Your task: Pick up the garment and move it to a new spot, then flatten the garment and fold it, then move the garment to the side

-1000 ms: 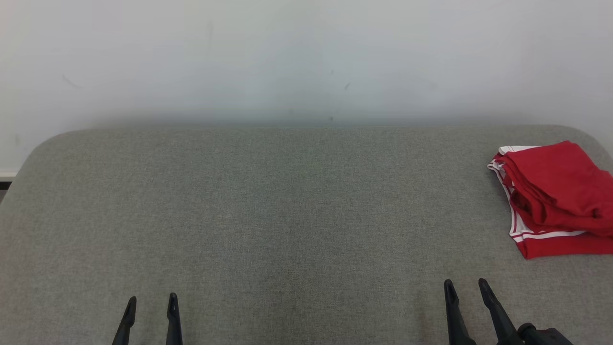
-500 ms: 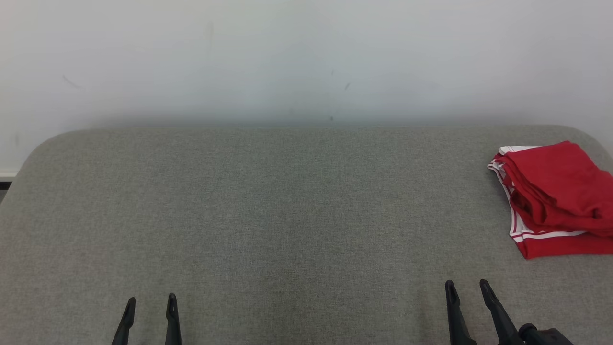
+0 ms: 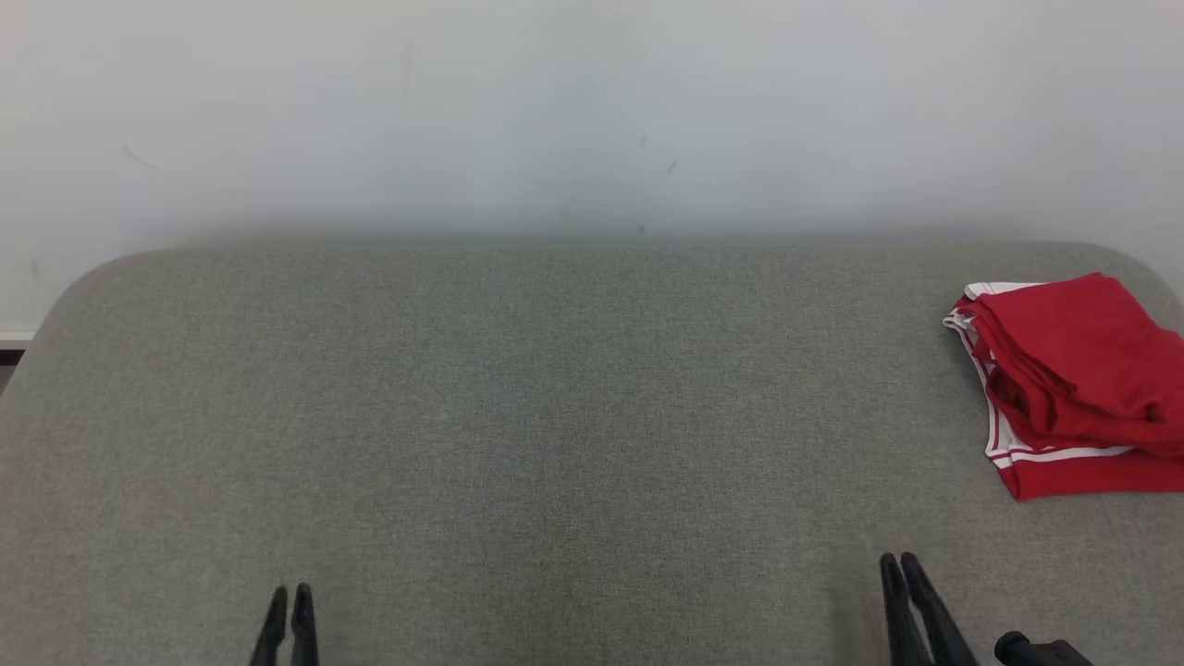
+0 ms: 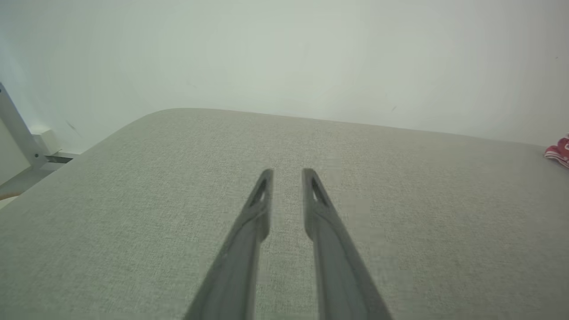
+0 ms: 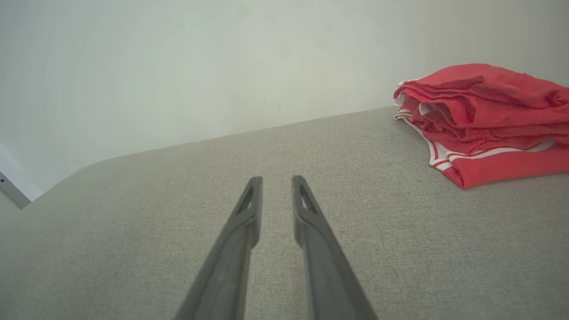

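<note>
The garment (image 3: 1073, 370) is a red piece with white stripe trim, lying folded in a loose pile at the far right of the grey padded surface (image 3: 555, 416). In the right wrist view the garment (image 5: 484, 120) lies ahead and to the right of my right gripper (image 5: 275, 178). A sliver of the garment (image 4: 559, 153) shows at the right edge of the left wrist view. My left gripper (image 3: 289, 592) is at the lower left and my right gripper (image 3: 899, 560) at the lower right. Both hold nothing, with only a narrow gap between the fingers. My left gripper (image 4: 286, 171) hovers over bare fabric.
A pale wall (image 3: 592, 111) runs behind the surface. The surface has rounded far corners, and its left edge drops away beside a white metal frame (image 4: 18, 133). Wide bare fabric lies between the two grippers and left of the garment.
Both grippers have narrowed from wide open to a slim gap, and their tips have drawn slightly back toward the near edge. The garment has not moved.
</note>
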{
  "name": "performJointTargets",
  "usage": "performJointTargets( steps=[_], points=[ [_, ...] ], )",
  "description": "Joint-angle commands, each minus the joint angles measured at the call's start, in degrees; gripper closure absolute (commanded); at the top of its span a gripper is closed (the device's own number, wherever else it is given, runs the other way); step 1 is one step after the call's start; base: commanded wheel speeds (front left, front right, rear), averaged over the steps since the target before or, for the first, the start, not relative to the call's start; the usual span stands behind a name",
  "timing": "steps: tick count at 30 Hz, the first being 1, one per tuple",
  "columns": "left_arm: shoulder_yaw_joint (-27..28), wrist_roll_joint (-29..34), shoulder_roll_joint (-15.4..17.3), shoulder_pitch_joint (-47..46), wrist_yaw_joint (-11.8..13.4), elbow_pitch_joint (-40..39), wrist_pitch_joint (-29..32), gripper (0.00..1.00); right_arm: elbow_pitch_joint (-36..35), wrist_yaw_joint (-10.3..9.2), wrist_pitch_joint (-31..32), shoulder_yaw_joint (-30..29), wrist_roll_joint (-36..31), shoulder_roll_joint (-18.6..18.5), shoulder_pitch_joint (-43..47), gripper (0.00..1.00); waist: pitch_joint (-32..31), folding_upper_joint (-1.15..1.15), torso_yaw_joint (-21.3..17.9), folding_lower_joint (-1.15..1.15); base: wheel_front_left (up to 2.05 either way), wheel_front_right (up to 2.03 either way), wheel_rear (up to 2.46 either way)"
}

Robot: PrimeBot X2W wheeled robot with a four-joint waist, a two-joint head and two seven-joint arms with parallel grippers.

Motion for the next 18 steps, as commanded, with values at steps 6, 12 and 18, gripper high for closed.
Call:
performJointTargets(
  steps=[6,12,18],
  points=[
    [-0.2,-5.7,-0.1,-1.2,-0.3,1.8,1.1,1.00,1.1,0.00,1.5,-0.7,5.7,-0.5,-0.7,1.00,0.0,0.00,0.0,0.00,0.00,0.00,0.00],
    [-1.1,-13.5,-0.1,-2.7,-0.6,2.5,1.9,1.00,1.9,-0.01,3.8,-1.9,13.5,-1.2,-2.3,1.00,0.0,0.00,-0.1,0.00,0.00,0.00,0.00],
    [-1.6,-18.7,0.0,-3.8,-0.9,3.0,2.5,1.00,2.4,-0.02,5.3,-2.7,18.6,-1.7,-3.2,1.00,0.0,0.00,-0.2,0.00,0.00,0.00,0.00]
  ],
)
